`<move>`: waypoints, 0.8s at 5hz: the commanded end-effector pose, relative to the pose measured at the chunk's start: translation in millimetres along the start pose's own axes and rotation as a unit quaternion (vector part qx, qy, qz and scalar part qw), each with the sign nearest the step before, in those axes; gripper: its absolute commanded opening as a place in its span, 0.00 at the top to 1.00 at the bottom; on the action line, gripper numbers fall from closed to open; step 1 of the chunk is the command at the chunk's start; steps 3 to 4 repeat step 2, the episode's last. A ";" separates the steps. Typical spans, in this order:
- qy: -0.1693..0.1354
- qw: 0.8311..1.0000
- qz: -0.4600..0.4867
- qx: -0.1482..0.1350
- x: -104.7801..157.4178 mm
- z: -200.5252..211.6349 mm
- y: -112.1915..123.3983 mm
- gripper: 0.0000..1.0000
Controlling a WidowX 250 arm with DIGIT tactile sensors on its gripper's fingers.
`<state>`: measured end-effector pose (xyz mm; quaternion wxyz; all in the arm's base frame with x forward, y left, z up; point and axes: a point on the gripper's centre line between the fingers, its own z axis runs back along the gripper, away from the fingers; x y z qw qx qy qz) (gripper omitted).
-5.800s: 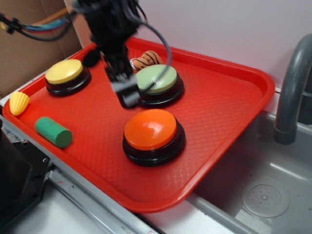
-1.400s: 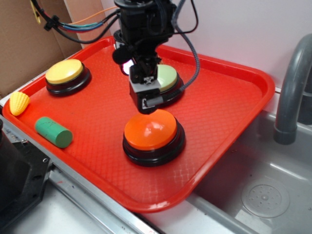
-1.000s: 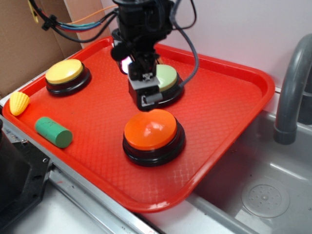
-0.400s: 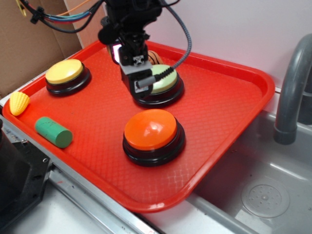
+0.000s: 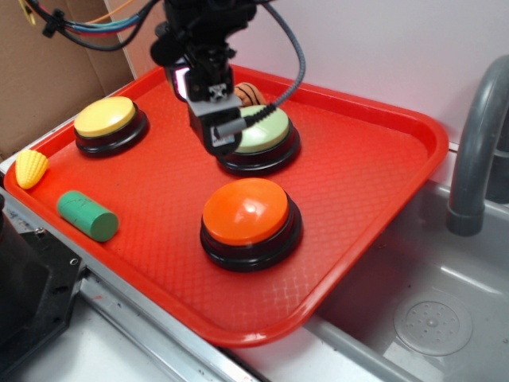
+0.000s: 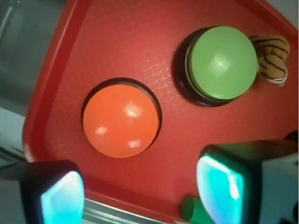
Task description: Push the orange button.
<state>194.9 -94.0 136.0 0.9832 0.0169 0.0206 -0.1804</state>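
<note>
Fingers point(image 5: 216, 131) now clear of (untouched) orange button point(image 5: 245, 210)

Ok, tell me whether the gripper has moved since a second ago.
Yes. The gripper has risen and pulled back-left, away from the orange button, now in front of the green button.

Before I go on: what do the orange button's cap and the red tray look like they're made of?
Orange button: the cap looks like smooth, glossy hard plastic, with sharp white highlights on the dome; its base ring is black, probably plastic too. Red tray: likely moulded plastic, with a fine cross-hatch texture on the floor and a smooth rounded rim.
</note>
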 end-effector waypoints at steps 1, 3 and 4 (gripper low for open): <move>-0.045 0.999 0.005 -0.006 4.7 26.9 -5.3 0.00; -0.041 0.999 -0.004 -0.002 2.1 30.9 -5.5 0.00; -0.041 0.999 -0.004 -0.002 2.1 30.9 -5.5 0.00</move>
